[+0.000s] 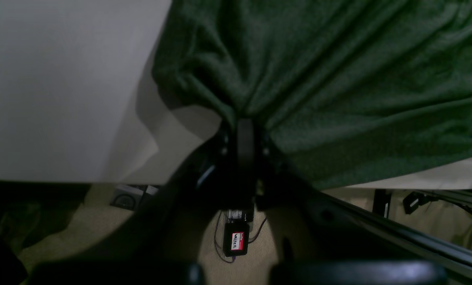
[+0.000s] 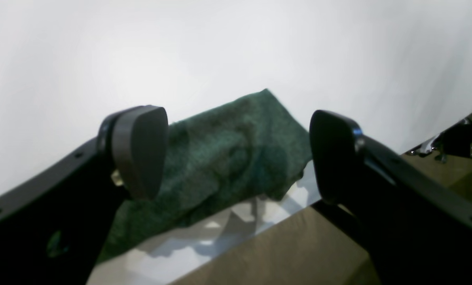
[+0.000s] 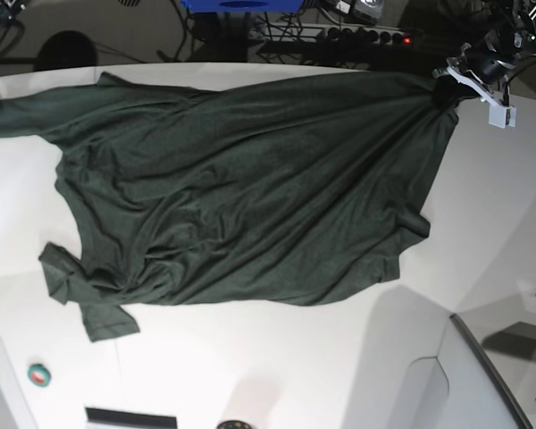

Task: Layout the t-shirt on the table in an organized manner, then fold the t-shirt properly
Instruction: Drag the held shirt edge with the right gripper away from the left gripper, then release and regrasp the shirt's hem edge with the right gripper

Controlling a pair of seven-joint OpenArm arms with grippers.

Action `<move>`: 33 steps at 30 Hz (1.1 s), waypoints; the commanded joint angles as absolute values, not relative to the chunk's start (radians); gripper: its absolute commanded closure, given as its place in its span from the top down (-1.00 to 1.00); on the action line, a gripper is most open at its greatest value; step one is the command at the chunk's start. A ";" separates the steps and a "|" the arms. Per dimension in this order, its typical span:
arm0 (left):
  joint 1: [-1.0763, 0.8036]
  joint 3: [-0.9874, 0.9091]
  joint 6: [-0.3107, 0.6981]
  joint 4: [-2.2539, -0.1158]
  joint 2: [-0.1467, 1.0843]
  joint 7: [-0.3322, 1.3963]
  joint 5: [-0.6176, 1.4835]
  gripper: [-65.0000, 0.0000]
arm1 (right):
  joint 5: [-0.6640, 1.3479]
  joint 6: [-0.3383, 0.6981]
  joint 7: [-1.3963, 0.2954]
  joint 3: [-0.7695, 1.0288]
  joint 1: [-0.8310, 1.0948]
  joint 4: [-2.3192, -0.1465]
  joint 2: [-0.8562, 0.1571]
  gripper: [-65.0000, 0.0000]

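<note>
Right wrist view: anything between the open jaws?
Yes. The t-shirt sleeve end lies on the table beyond the open right gripper, ungripped.

Beyond the far edge: dark floor, tangled cables, a power strip with a red light, a blue object. Beige carpet below, a small black box with a red-and-white label lying on it. Lighting dim; glare on glossy surfaces.
</note>
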State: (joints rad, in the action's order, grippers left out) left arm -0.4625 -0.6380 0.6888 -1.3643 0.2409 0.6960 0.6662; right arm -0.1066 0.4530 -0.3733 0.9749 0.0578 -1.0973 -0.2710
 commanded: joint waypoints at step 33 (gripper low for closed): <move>-0.455 -0.645 0.698 -1.382 0.272 0.679 0.684 -1.00 | -0.104 0.698 -0.739 0.771 0.124 -1.721 -0.058 -1.00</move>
State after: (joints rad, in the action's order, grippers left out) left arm -0.4519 -0.6380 0.6891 -1.3643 0.2546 0.6956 0.6682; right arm -0.1207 0.6907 -0.7570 0.7650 0.1303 -1.7100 -0.0486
